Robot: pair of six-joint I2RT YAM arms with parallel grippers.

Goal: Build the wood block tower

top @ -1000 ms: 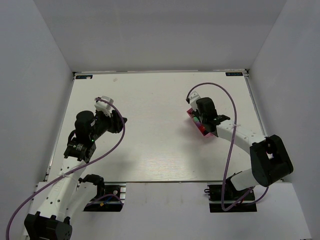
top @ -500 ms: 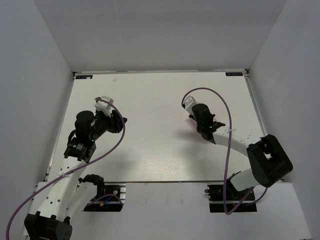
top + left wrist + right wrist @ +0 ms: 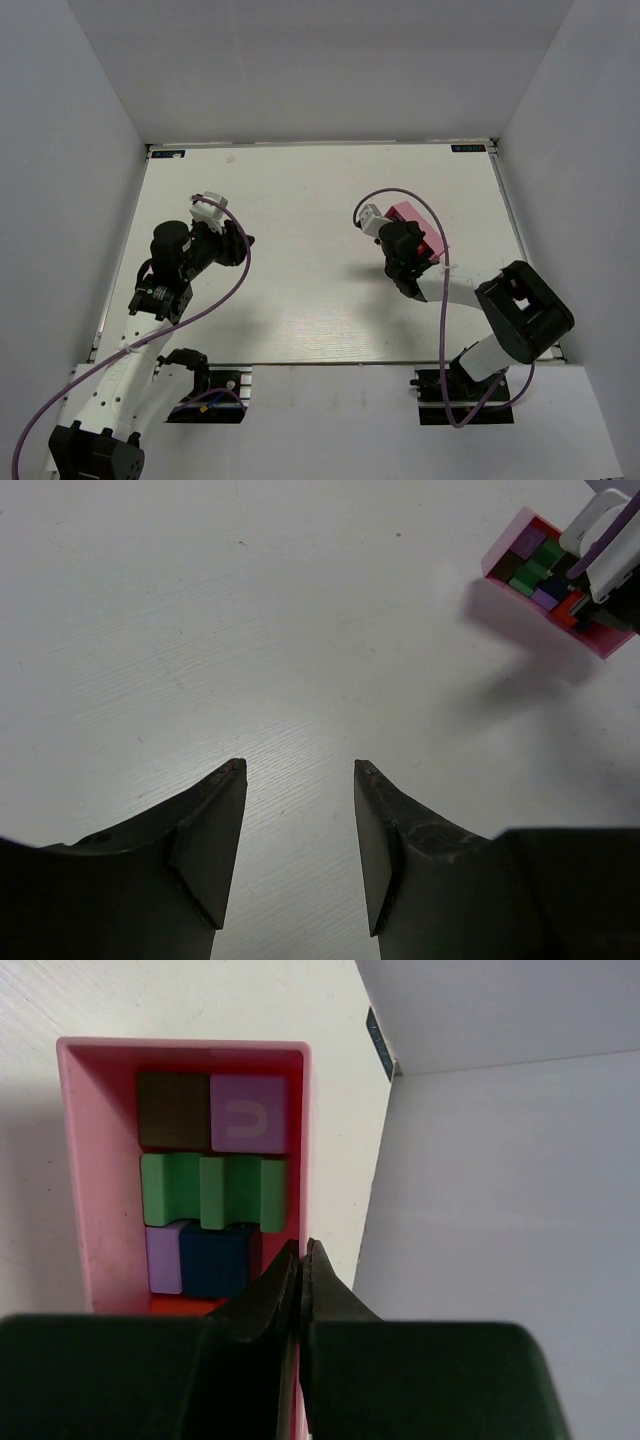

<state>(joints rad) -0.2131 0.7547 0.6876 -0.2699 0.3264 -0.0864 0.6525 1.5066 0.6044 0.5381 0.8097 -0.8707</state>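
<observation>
The wood blocks lie packed in a pink tray: dark brown, purple, a green ridged one, pale purple, dark blue and a red edge. My right gripper is shut on the tray's right wall. In the top view the right gripper holds the tray tilted at table centre-right. The left wrist view shows the tray raised, with a shadow below it. My left gripper is open and empty over bare table, at the left in the top view. No tower shows.
The white table is walled by grey panels at the left, back and right. The right wall stands well clear of the tray. A purple cable loops over the right arm.
My right arm has turned its wrist with the pink tray in its grip, so the tray now sits tipped on the far side of the gripper. The left arm has not moved.
</observation>
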